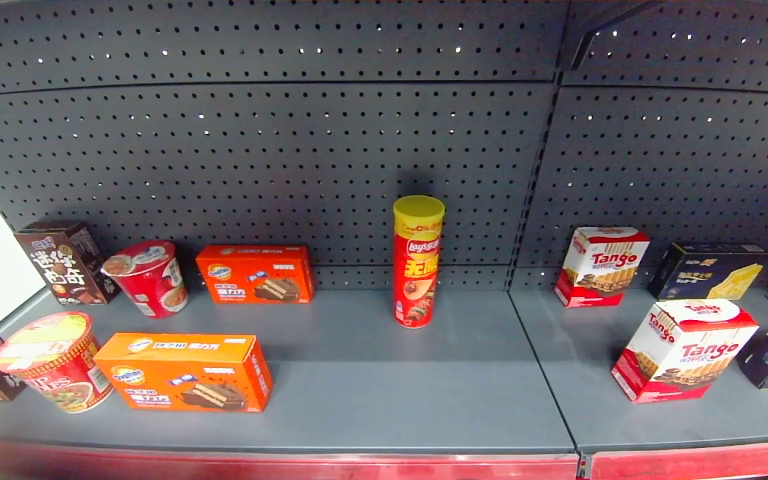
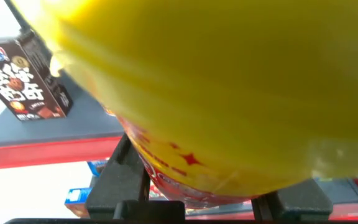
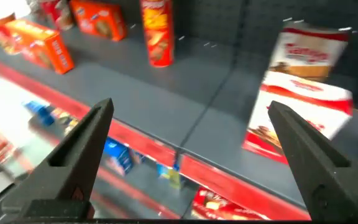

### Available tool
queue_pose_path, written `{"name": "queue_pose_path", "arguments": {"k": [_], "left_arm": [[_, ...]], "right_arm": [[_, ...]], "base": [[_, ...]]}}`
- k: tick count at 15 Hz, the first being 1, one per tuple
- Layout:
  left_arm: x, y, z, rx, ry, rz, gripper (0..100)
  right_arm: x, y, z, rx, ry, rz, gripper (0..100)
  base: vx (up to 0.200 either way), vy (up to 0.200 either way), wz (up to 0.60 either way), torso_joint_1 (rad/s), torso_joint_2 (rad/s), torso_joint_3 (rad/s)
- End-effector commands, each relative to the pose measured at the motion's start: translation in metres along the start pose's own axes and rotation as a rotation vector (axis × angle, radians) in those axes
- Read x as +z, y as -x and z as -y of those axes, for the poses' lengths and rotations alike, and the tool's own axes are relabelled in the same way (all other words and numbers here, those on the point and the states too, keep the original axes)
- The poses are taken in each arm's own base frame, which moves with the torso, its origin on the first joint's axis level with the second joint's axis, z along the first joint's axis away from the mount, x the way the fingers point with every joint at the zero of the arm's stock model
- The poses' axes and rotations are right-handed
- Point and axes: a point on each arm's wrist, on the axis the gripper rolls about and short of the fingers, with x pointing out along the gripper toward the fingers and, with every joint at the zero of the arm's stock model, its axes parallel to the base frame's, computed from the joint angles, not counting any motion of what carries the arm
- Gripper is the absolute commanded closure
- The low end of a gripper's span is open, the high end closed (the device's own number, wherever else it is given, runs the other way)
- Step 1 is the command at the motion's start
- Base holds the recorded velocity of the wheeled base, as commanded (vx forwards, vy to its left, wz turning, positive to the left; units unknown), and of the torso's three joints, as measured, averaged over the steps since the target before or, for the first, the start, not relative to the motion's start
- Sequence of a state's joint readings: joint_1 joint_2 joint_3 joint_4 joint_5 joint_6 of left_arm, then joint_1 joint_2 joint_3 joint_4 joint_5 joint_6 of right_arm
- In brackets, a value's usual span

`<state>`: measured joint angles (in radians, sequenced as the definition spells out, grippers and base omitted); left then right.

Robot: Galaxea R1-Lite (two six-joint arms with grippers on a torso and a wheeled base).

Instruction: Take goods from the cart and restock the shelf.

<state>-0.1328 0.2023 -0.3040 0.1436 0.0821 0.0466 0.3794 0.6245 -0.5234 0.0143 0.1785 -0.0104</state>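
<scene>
Backing the grey shelf is a perforated wall; left tool pinches a yellow-lidded can, right tool stands spread.

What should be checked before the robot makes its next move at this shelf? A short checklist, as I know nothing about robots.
1. Left gripper has goods: ok, shut on a yellow-topped can.
2. Grip is secure: cannot tell, the contact is hidden.
3. Right gripper free: ok, open and empty.
4. Room on the shelf: ok, a bare stretch lies between the standing chips can and the front orange box.
5. Standing chips can upright: ok.
</scene>
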Motion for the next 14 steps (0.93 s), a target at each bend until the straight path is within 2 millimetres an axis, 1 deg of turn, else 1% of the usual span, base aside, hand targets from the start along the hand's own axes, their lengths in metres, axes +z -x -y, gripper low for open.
{"name": "queue_pose_path", "arguments": {"k": [1, 2, 3, 7, 8, 9, 10, 11, 13, 14], "left_arm": [[-0.001, -0.006, 0.0, -0.008, -0.001, -0.039, 100], [-0.002, -0.007, 0.001, -0.022, 0.001, -0.047, 100], [-0.002, -0.007, 0.001, -0.049, 0.022, -0.05, 100], [0.0, -0.007, 0.001, -0.082, 0.044, -0.043, 100], [-0.001, -0.007, 0.001, -0.084, 0.051, -0.048, 100], [-0.002, -0.007, 0.001, -0.085, 0.062, -0.05, 100], [-0.002, -0.007, 0.001, -0.089, 0.07, -0.052, 100], [-0.002, -0.007, 0.001, -0.091, 0.07, -0.052, 100], [0.0, -0.007, 0.0, -0.115, 0.069, -0.046, 100], [0.0, -0.007, 0.0, -0.124, 0.069, -0.046, 100]], "right_arm": [[0.01, -0.045, 0.001, 0.087, -0.003, -0.132, 0], [0.013, -0.07, 0.002, 0.101, -0.004, -0.157, 0], [0.018, -0.087, 0.004, 0.109, 0.004, -0.153, 0], [0.042, -0.146, 0.008, 0.125, 0.057, -0.179, 0], [0.045, -0.16, 0.009, 0.126, 0.066, -0.184, 0], [0.048, -0.179, 0.01, 0.133, 0.07, -0.179, 0], [0.048, -0.2, 0.012, 0.153, 0.07, -0.156, 0], [0.047, -0.212, 0.013, 0.165, 0.071, -0.145, 0], [0.035, -0.248, 0.015, 0.18, 0.076, -0.135, 0], [0.03, -0.26, 0.015, 0.194, 0.082, -0.135, 0]], "base": [[0.0, 0.0, 0.0, 0.0, 0.0, 0.0], [0.0, 0.0, 0.0, 0.0, 0.0, 0.0], [0.0, 0.0, 0.0, 0.0, 0.0, 0.0], [0.0, 0.0, 0.0, 0.0, 0.0, 0.0], [0.0, 0.0, 0.0, 0.0, 0.0, 0.0], [0.0, 0.0, 0.0, 0.0, 0.0, 0.0], [0.0, 0.0, 0.0, 0.0, 0.0, 0.0], [0.0, 0.0, 0.0, 0.0, 0.0, 0.0], [0.0, 0.0, 0.0, 0.0, 0.0, 0.0], [0.0, 0.0, 0.0, 0.0, 0.0, 0.0]]}}
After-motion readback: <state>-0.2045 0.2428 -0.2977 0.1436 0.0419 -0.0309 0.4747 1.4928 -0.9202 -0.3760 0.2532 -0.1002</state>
